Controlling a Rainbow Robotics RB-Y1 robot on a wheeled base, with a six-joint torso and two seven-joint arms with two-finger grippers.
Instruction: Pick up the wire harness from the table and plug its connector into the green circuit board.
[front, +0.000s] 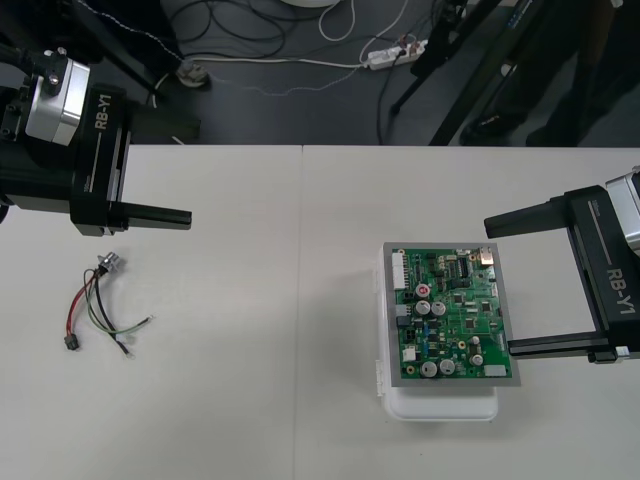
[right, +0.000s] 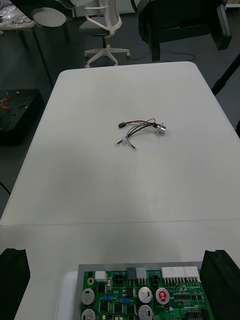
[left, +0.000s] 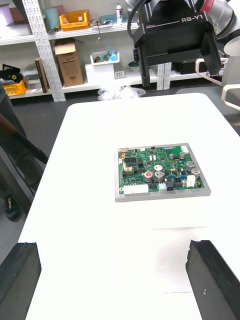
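Not started: wire harness (front: 100, 300) lies loose on bench (front: 250, 380), 9 o'clock of green circuit board (front: 450, 315). Left hand (front: 188, 172), right hand (front: 498, 286) both spread, empty. Pickup, plugging outstanding.

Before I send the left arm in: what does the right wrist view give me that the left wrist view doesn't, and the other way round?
Right wrist, not left wrist: the wire harness lying loose on the table, its black plug well apart from the board, with the left gripper beyond it.
Left wrist, not right wrist: the whole green circuit board, with the right gripper behind it.
Both: the table, at least one edge of the board, and the other arm's gripper facing in, open.
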